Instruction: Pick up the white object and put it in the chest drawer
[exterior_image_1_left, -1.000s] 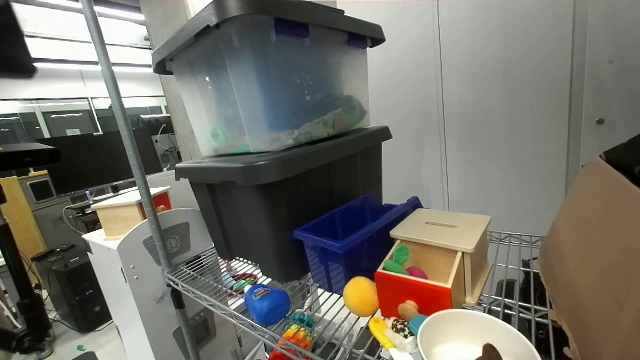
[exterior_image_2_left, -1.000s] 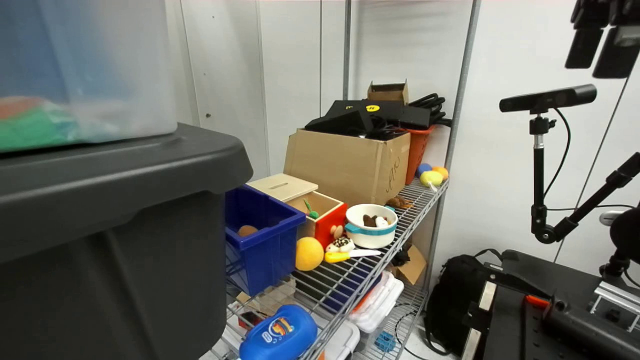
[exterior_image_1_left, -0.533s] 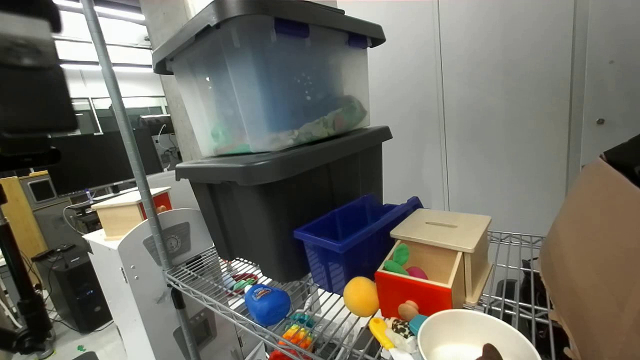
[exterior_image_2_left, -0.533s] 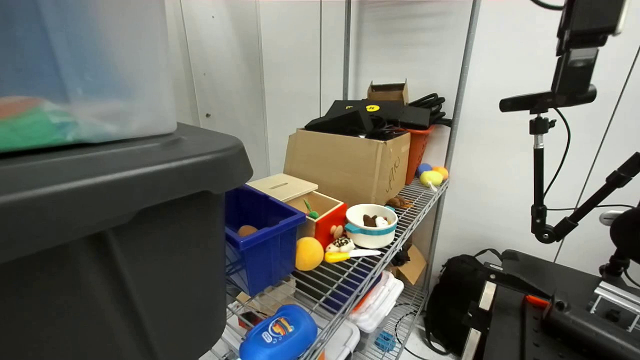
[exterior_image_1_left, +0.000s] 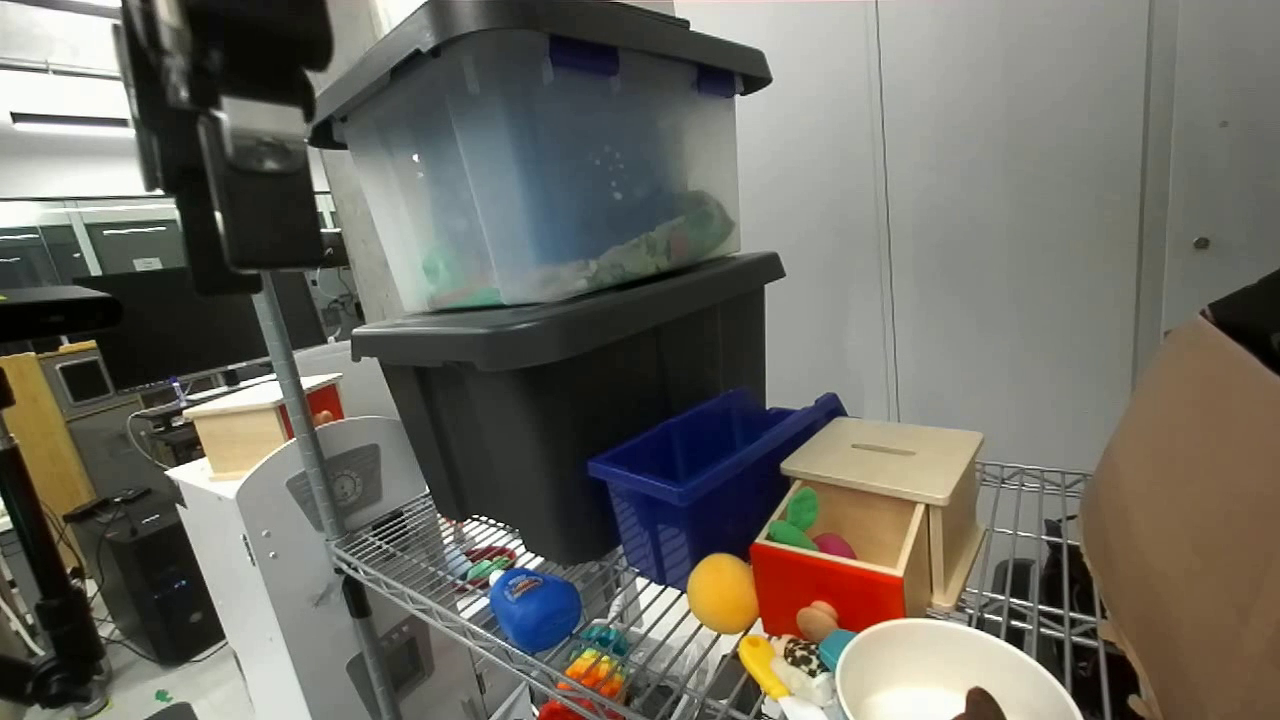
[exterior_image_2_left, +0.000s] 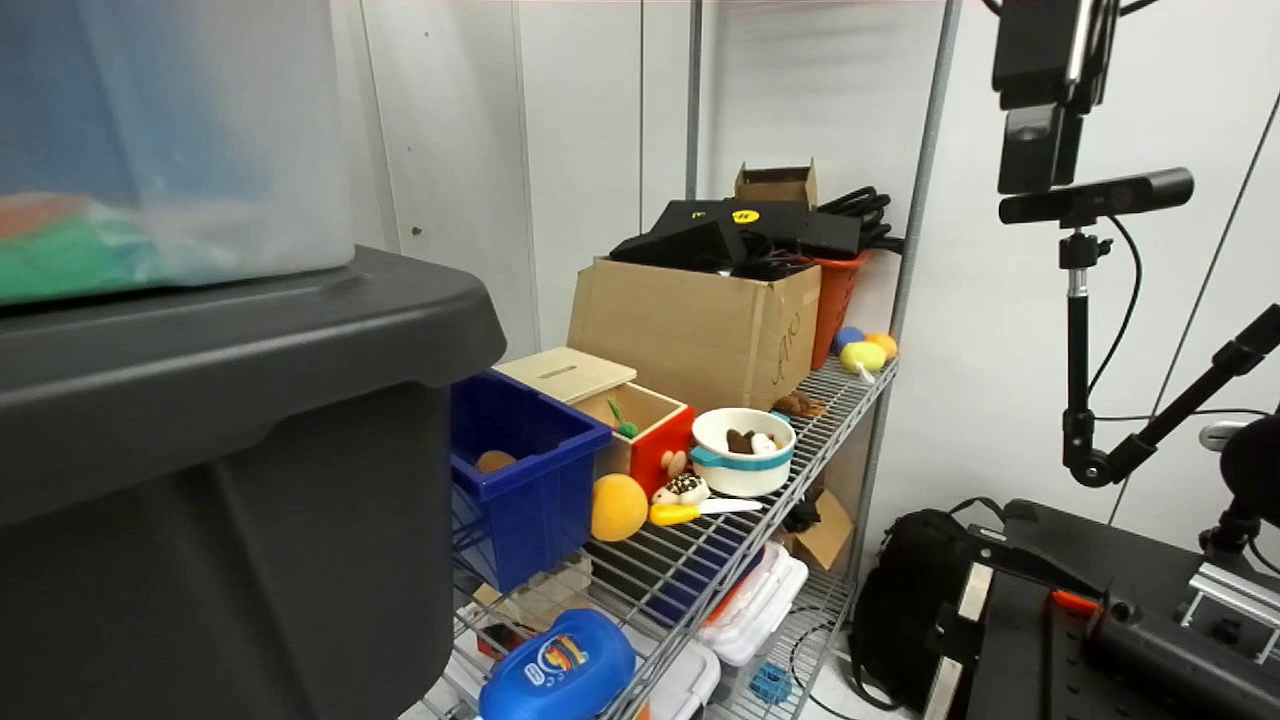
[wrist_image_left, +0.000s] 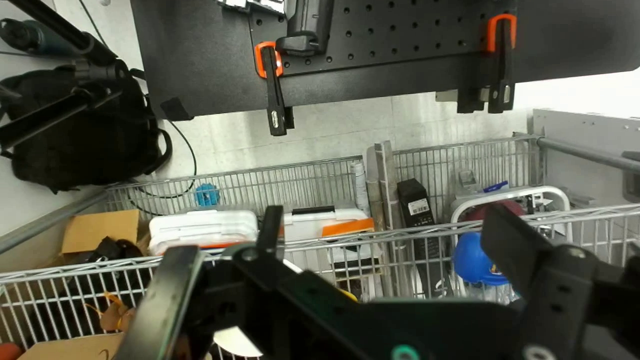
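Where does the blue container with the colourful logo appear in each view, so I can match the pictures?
In an exterior view: the blue container is low, a little left of centre.
In an exterior view: left of centre at the bottom edge, cut off below.
Wrist view: right of centre, below mid-height, partly hidden.
Shared landmark: the wire shelf, in all three, with the container near its front edge.
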